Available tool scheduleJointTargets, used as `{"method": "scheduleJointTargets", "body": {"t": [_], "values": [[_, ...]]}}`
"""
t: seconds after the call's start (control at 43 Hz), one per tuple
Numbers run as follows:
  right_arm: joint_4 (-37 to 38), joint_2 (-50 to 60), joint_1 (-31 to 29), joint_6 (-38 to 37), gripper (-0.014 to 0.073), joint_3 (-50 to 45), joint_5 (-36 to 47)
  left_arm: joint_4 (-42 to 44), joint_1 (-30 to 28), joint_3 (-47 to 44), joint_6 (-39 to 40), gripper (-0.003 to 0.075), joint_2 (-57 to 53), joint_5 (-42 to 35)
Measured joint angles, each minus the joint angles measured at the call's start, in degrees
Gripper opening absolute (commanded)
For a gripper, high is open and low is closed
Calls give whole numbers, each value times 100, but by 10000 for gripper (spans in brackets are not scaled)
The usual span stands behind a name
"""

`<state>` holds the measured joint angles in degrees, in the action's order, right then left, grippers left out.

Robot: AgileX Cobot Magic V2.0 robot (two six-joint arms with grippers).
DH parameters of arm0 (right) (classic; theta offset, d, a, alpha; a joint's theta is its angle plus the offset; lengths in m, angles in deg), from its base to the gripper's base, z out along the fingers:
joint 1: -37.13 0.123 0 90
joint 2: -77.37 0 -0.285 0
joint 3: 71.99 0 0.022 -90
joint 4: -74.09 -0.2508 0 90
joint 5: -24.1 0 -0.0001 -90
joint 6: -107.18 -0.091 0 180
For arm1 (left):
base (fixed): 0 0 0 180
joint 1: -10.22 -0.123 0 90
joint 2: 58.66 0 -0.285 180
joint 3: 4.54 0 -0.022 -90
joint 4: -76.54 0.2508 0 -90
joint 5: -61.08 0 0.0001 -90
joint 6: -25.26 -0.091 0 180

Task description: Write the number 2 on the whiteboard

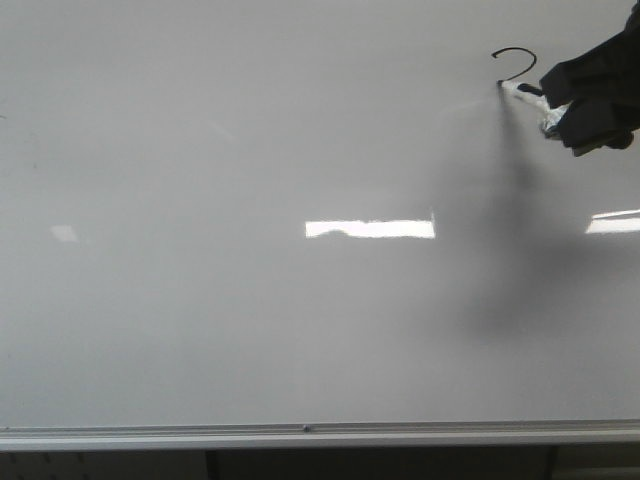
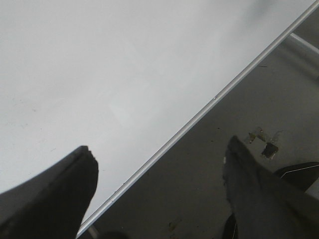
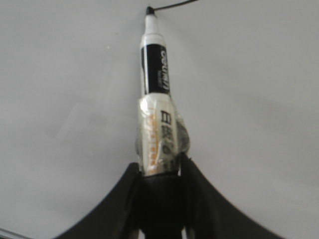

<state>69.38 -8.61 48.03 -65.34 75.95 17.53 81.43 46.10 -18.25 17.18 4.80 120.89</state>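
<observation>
The whiteboard [image 1: 250,200] fills the front view, with a silver rail [image 1: 300,435] at its base. At its upper right is a thin black curved stroke [image 1: 515,55], the top hook of the number 2. My right gripper [image 1: 585,100] is shut on a black-and-white marker [image 3: 155,104] wrapped in tape; its tip [image 3: 149,10] touches the board at the end of the stroke [image 3: 174,5]. My left gripper [image 2: 159,159] is open and empty, its fingers [image 2: 75,184] over the board's lower edge [image 2: 199,112].
Bright rectangular light reflections [image 1: 370,228] lie across the board's middle, and the arm's shadow [image 1: 520,250] falls below the marker. In the left wrist view a dark floor [image 2: 224,164] with small debris [image 2: 264,144] lies beyond the rail.
</observation>
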Motion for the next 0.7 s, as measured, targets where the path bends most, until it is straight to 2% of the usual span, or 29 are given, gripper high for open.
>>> {"method": "scheduleJointTargets", "body": {"t": [0.186, 0.372, 0.698], "values": [[0, -25, -47, 9, -60, 0, -51, 0, 0, 0, 0, 512, 0, 0], [0, -25, -448, 9, -60, 0, -348, 0, 0, 0, 0, 512, 0, 0], [0, 182, -496, 9, -60, 0, -465, 0, 0, 0, 0, 512, 0, 0]]}}
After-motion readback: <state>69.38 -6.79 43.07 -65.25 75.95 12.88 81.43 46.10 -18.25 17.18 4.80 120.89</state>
